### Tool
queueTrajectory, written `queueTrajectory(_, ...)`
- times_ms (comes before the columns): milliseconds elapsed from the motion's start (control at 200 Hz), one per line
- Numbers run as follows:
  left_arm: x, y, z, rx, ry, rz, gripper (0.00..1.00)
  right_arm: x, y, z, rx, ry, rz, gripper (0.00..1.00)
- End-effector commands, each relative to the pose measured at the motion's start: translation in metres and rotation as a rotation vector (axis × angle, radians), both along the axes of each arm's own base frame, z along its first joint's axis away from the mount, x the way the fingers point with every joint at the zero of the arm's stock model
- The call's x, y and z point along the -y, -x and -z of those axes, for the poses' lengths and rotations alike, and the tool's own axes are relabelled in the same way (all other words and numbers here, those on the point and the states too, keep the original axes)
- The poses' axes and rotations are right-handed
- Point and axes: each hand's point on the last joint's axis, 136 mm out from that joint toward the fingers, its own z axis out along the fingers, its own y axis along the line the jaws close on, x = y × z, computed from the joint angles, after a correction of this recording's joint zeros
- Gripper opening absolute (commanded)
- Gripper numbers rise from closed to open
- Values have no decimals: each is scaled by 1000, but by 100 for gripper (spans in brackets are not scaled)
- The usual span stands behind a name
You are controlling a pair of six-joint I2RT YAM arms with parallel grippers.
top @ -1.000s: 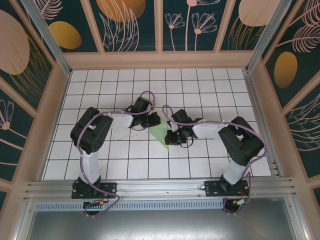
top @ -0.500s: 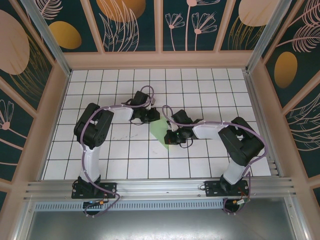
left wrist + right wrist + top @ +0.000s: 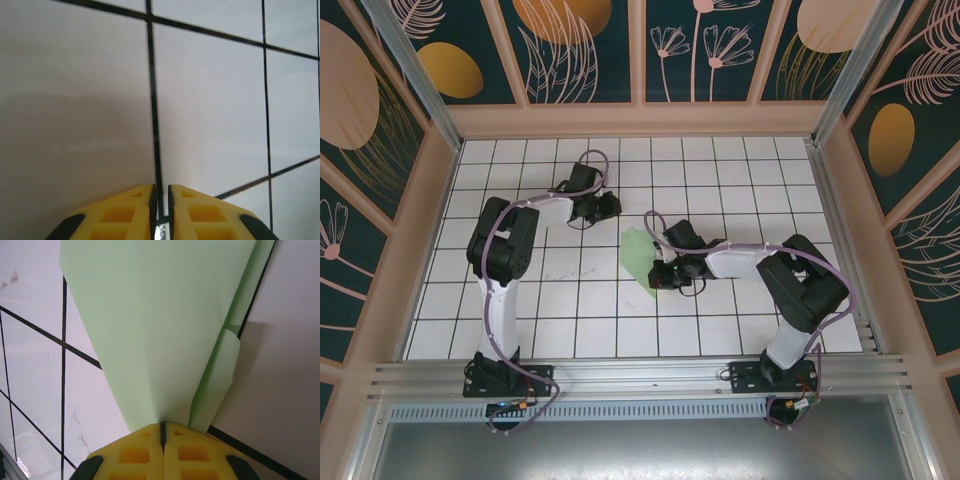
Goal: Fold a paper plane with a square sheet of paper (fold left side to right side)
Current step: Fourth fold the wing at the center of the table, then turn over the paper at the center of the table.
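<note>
Paper plane: the pale green paper plane [image 3: 638,255] lay flat on the white tiled table [image 3: 740,180], near its middle. It was between the two arms and closer to the right one.
Shape of the paper: it was folded to a long wedge [image 3: 160,330], wide at the far end and narrow toward the right gripper. A thinner folded strip ran along one long edge.
Right gripper: the right gripper [image 3: 663,275] was low on the table at the narrow end of the paper. Its yellow fingers [image 3: 135,450] were pressed together with that end between them [image 3: 163,424].
Left gripper: the left gripper [image 3: 610,207] stood apart from the paper, beyond it and to the left, over bare tiles. Its yellow fingers [image 3: 132,202] had only a thin slit between them [image 3: 161,189], and nothing was in it.
Arms: both were bent at the elbow and reached toward the middle of the table.
</note>
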Motion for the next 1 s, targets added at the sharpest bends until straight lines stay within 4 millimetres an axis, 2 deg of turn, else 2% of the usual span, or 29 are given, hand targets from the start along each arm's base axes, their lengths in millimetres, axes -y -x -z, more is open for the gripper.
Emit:
queueTrajectory(0,-6,-6,-37,99,-25,-6,23,46,42,48,-156,227,25,0)
queueTrajectory(120,-9,7,-80,172,21,-13,30,19,14,17,-53,81,39,0)
queueTrajectory(170,-11,17,-95,195,49,-18,32,11,-2,-1,8,22,56,11)
queueTrajectory(250,-12,38,-111,213,111,-14,35,1,-23,-35,111,-65,70,14)
queueTrajectory(290,-11,50,-109,199,139,-9,37,1,-34,-51,167,-90,84,21)
queueTrajectory(305,-11,55,-117,213,158,-7,38,1,-38,-58,189,-97,90,24)
queueTrajectory(340,-9,67,-118,204,184,1,39,3,-46,-72,239,-109,103,29)
queueTrajectory(355,-10,75,-110,184,190,4,39,4,-50,-78,260,-115,108,32)
queueTrajectory(435,-4,99,-102,153,221,18,40,14,-66,-106,362,-130,153,41)
queueTrajectory(525,6,119,-89,114,229,36,41,25,-75,-125,422,-157,188,57)
queueTrajectory(606,19,131,-81,89,249,56,42,24,-75,-126,416,-179,167,61)
queueTrajectory(711,30,139,-70,57,273,64,43,16,-72,-108,353,-180,129,61)
queueTrajectory(861,36,141,-54,17,296,54,45,4,-73,-78,280,-163,108,59)
queueTrajectory(991,42,139,-54,12,311,61,46,-2,-79,-62,251,-141,100,54)
queueTrajectory(996,42,140,-49,1,306,59,46,-2,-79,-61,248,-140,100,54)
